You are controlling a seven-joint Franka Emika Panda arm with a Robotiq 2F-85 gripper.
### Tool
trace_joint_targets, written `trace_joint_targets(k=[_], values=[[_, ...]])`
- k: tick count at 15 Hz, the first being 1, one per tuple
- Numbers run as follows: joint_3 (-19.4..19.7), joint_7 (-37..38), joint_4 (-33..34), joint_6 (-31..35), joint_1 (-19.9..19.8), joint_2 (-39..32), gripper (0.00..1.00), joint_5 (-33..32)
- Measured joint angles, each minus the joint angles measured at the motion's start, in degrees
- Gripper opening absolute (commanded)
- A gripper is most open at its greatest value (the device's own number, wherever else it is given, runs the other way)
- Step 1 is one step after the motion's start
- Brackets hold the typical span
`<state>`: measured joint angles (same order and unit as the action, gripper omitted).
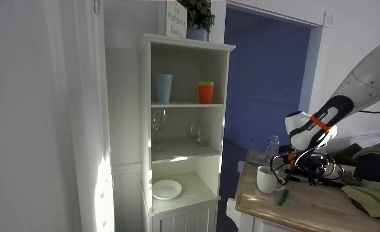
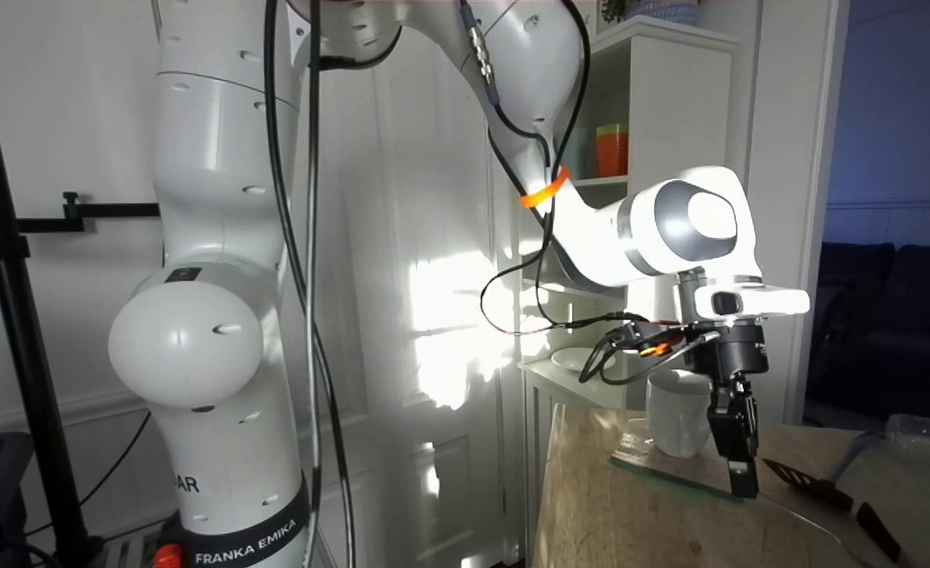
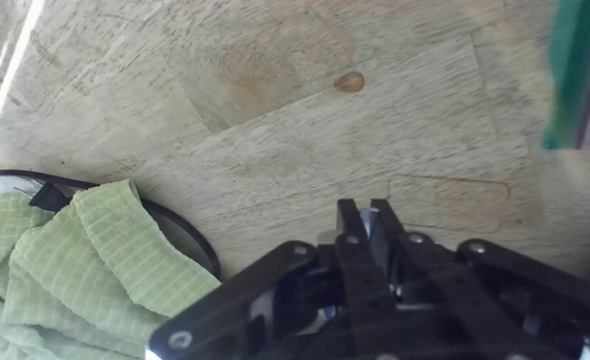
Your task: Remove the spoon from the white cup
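My gripper (image 3: 363, 204) points down, low over the wood table (image 1: 322, 211), well in from the corner by the tall shelf (image 1: 183, 105). Its jaws are almost all the way together, with a thin silvery bit (image 3: 369, 217) pinched between the tips. I think that bit is the spoon, but I see too little of it to be sure. The white cup (image 1: 266, 180) stands near that same corner, close to the edge that faces the shelf, with its handle on my gripper's side. I see no spoon poking up over its rim, but I cannot see down inside. My guess is that the spoon is out and just needs a spot to lie down.

The black cables (image 1: 271, 163) worry me most. In an exterior view, a loop of them crosses the cup's handle side, and I cannot tell if it touches. If I swing or lift the arm (image 1: 364, 80) fast, the loop could hook the handle and pull the cup off the edge. The cup is not in my wrist view, so I must watch it in both exterior views.

The finger tips (image 2: 743, 482) look near the wood. If I push down hard, they could bump it, and the spoon could twist loose. If I let go too high, it could bounce toward the green strip (image 3: 572, 80) or the black spatula (image 2: 831, 495).
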<state>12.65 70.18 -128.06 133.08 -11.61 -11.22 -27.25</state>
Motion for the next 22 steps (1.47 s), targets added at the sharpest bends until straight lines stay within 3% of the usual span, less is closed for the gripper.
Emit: trace_joint_targets(k=[7, 8, 9, 11, 17, 20, 22], values=[[2.18, -0.69, 4.84, 2.90, -0.03, -6.68, 0.05, 2.52], [2.35, -1.00, 5.51, 3.37, -0.03, -7.72, 0.14, 3.57], [2.47, -1.32, 6.14, 3.77, -0.03, -8.73, 0.37, 4.52], [2.64, -2.07, 7.40, 4.22, -0.03, -10.44, 0.40, 6.47], [2.93, -4.81, 10.09, 4.34, -0.02, -12.42, 0.81, 10.83], [2.00, -13.56, 10.25, 2.97, -0.06, -10.64, 0.99, 15.89], [1.13, -20.66, 10.09, -1.24, 0.27, -7.24, 1.00, 17.53]])
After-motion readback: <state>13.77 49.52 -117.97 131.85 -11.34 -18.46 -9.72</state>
